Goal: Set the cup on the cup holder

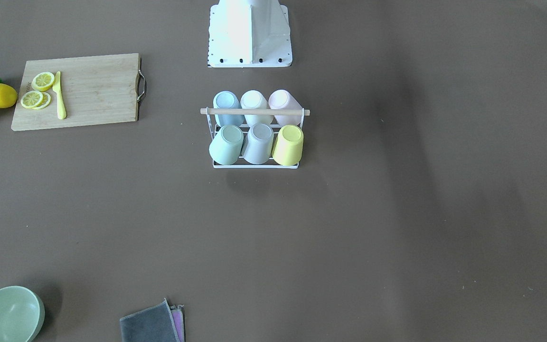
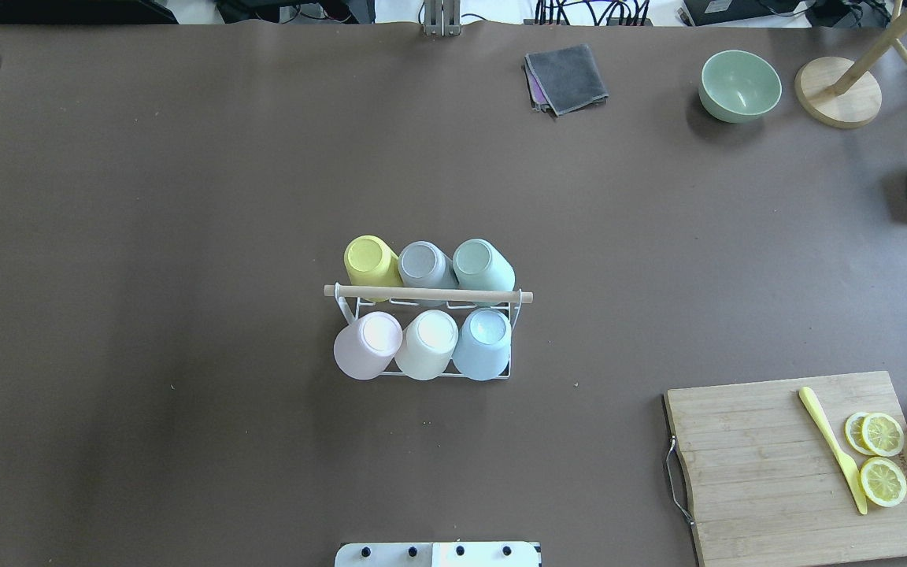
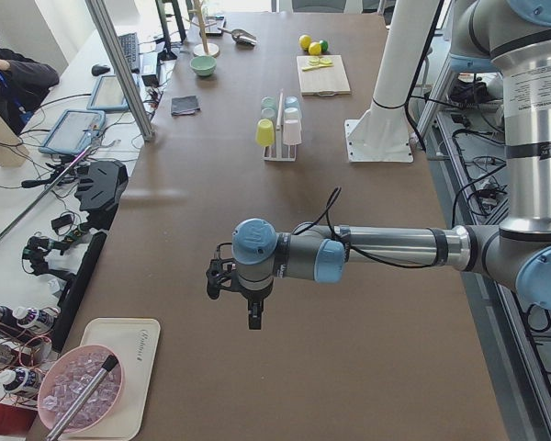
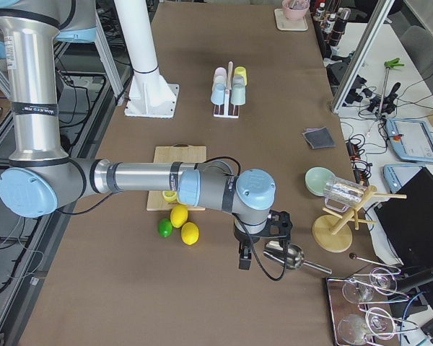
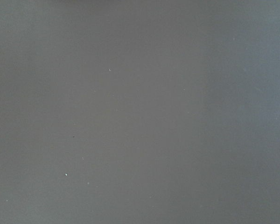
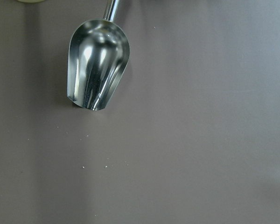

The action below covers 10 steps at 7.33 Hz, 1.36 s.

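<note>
Two: left pincer (image 3: pixel 253 320) and right pincer (image 4: pixel 243 261); cannot tell whether either is clenched.

No legible text. Small markings on the cutting board (image 2: pixel 784 465) corner, the cream tray (image 3: pixel 142 390) and the left arm's (image 3: pixel 395 246) sticker (image 3: pixel 525 92) are too small to read.

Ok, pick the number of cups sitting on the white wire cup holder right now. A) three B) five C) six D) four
C: six upside-down cups sit on the cup holder, three in each row.
</note>
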Motion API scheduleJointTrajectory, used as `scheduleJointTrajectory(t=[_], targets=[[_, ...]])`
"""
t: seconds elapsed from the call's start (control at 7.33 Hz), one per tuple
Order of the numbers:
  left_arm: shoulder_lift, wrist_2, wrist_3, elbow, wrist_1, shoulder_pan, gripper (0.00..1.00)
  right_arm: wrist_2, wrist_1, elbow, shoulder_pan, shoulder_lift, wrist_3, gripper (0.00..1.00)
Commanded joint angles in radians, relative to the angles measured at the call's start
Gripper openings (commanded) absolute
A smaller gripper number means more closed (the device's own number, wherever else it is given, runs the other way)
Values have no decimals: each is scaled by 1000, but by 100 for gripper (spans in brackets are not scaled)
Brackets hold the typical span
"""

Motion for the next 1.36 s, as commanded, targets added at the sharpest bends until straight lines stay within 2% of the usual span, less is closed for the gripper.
scheduleJointTrajectory(t=[0.0,0.95,1.23], targets=[[-4,0,-56,-6,-3,27,98,-1,1,0,0,-1,-2,100],[0,-1,-62,0,-32,35,98,-6,3,-6,-2,-1,-5,100],[2,-1,-64,2,-32,35,98,-12,53,-19,-2,-9,-2,100]])
